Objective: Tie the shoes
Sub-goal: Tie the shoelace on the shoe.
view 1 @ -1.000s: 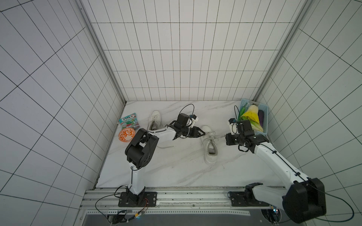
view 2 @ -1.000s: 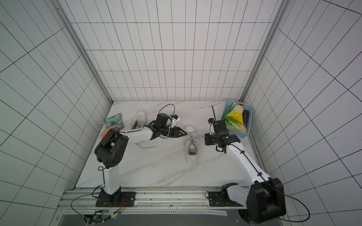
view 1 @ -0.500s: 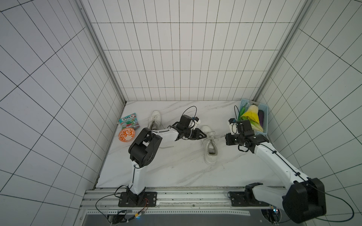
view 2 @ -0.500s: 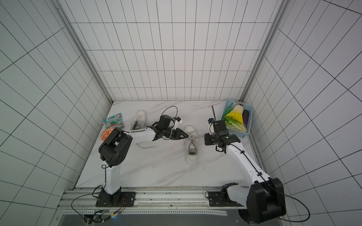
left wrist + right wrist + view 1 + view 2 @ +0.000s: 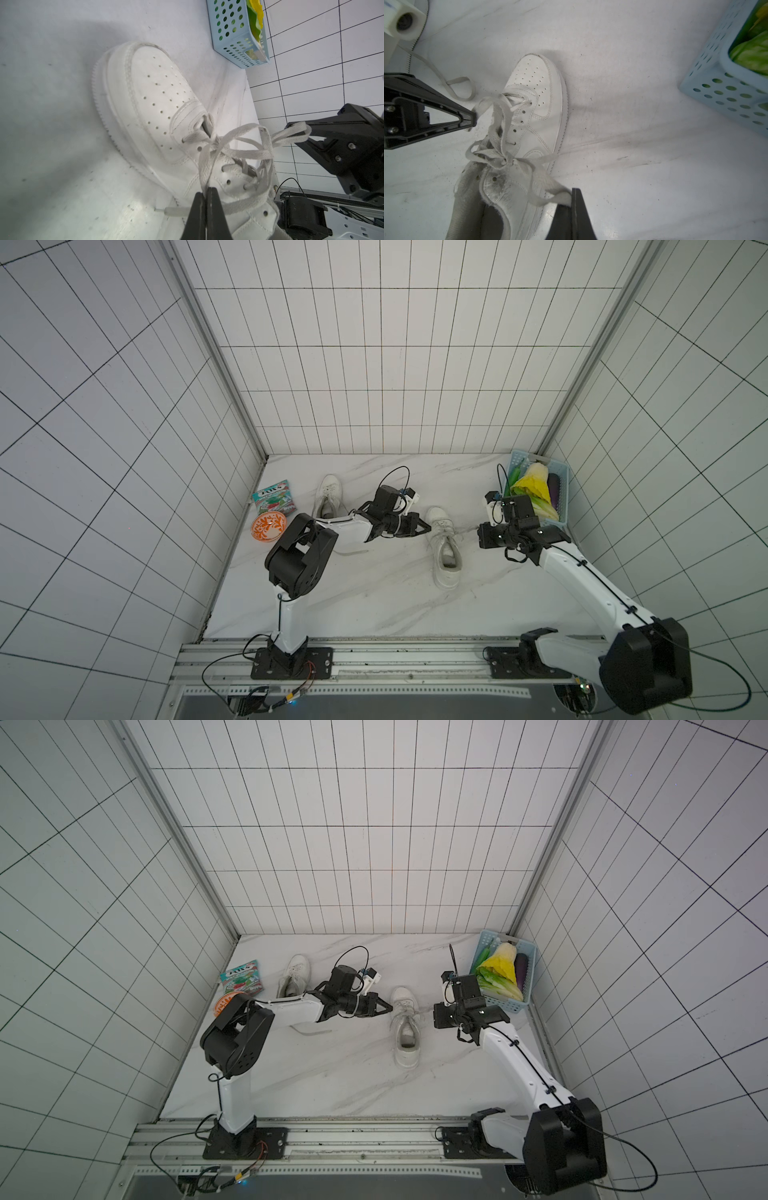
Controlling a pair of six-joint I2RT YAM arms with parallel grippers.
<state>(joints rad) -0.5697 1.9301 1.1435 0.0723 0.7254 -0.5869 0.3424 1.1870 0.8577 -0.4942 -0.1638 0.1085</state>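
Both top views show two white shoes on the marble table. The nearer shoe (image 5: pixel 445 549) (image 5: pixel 405 1038) lies between my grippers, toe pointing to the back wall. Its laces are knotted at the tongue, with a loop running out to each side. My left gripper (image 5: pixel 427 526) (image 5: pixel 206 189) is shut on the lace loop (image 5: pixel 204 164) on the shoe's left. My right gripper (image 5: pixel 478 533) (image 5: pixel 572 195) is shut on the other loop (image 5: pixel 542 180) on its right. The second shoe (image 5: pixel 328 499) stands behind the left arm, with its loose lace trailing on the table.
A light blue basket (image 5: pixel 562 506) of toy vegetables stands at the back right, close behind the right wrist. An orange patterned bowl (image 5: pixel 269 526) and a colourful packet (image 5: pixel 274 501) lie by the left wall. The arms' rail (image 5: pixel 374 659) runs along the front edge.
My left gripper has shut on the nearer shoe's lace loop. The right gripper has held still, shut on its loop.
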